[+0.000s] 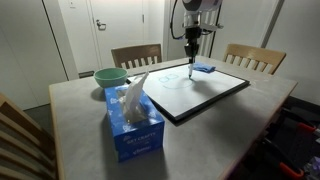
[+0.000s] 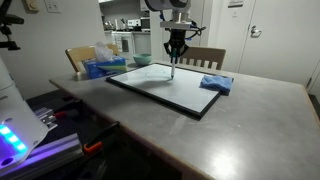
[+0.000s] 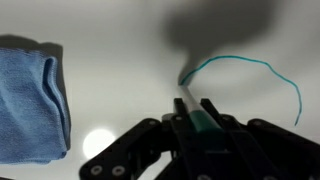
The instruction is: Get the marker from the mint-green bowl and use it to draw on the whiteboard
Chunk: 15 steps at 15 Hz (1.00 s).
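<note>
Black pincer (image 3: pixel 195 112) grips slim marker (image 3: pixel 186 100) on glossy whiteboard (image 3: pixel 120 50).

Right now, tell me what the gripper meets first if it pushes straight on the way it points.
The whiteboard: the gripper points down at it, fingers shut on the marker, whose tip seems to touch the surface beside the teal line.

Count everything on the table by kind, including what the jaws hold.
whiteboard: 1
marker: 1
mint-green bowl: 1
blue tissue box: 1
blue cloth pad: 1
Total: 5
</note>
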{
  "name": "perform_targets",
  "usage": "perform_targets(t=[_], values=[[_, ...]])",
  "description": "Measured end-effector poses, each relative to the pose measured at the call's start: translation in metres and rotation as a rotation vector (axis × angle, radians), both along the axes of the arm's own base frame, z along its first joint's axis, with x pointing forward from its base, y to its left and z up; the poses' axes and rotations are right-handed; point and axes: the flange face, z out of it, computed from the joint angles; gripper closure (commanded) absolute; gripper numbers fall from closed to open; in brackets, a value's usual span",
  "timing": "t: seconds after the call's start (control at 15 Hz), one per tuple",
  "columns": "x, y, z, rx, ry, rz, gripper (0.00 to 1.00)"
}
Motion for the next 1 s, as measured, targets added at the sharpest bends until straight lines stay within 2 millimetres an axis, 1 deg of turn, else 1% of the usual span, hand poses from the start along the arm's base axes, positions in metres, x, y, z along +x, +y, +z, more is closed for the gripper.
perform_targets(t=[0.33, 1.0], values=[[0.009, -0.001, 0.001, 0.000, -0.014, 0.013, 0.95], [0.016, 0.000, 0.000, 0.004, 0.016, 0.015, 0.95]])
